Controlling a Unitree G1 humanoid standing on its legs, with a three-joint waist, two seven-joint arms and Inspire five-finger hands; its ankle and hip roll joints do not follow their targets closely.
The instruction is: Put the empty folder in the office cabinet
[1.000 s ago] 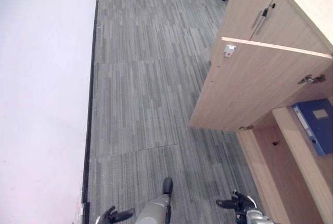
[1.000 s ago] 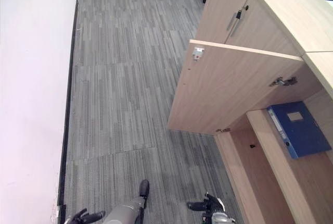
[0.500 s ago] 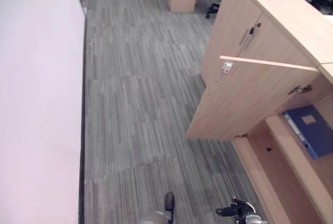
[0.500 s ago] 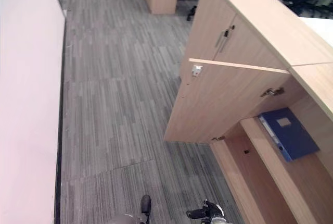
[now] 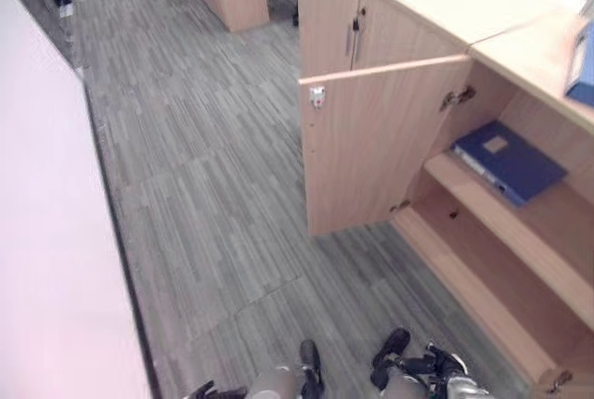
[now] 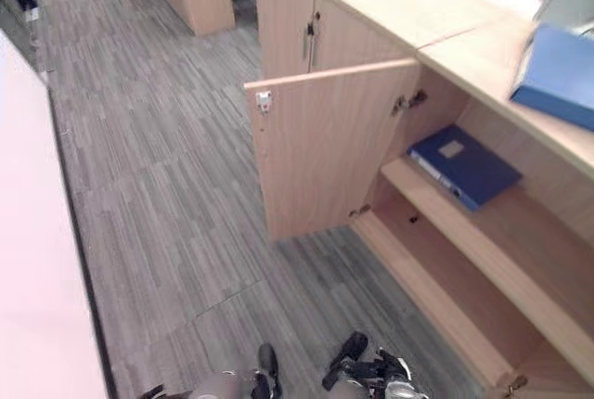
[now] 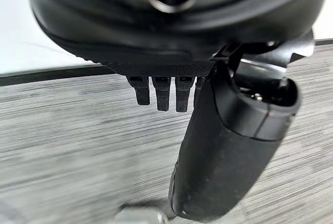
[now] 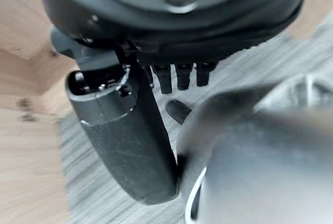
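Both hands hang low over the grey carpet floor [image 5: 204, 186] and hold nothing: the left hand [image 7: 171, 36] and the right hand [image 8: 171, 31] each have loose, uncurled fingers. Beyond them the office cabinet [image 6: 371, 19] stands with its door [image 6: 325, 153] swung open, and a dark blue folder [image 6: 462, 165] lies flat on the upper shelf [image 6: 483, 241], near its front edge. A lighter blue folder [image 6: 557, 74] rests on the counter [image 6: 464, 56] above.

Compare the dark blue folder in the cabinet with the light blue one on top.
The dark blue folder lies flat on the upper shelf behind the open door; the light blue folder rests on the cabinet top. The first is navy with a pale label, the second paler. Both are blue and untouched by either hand.
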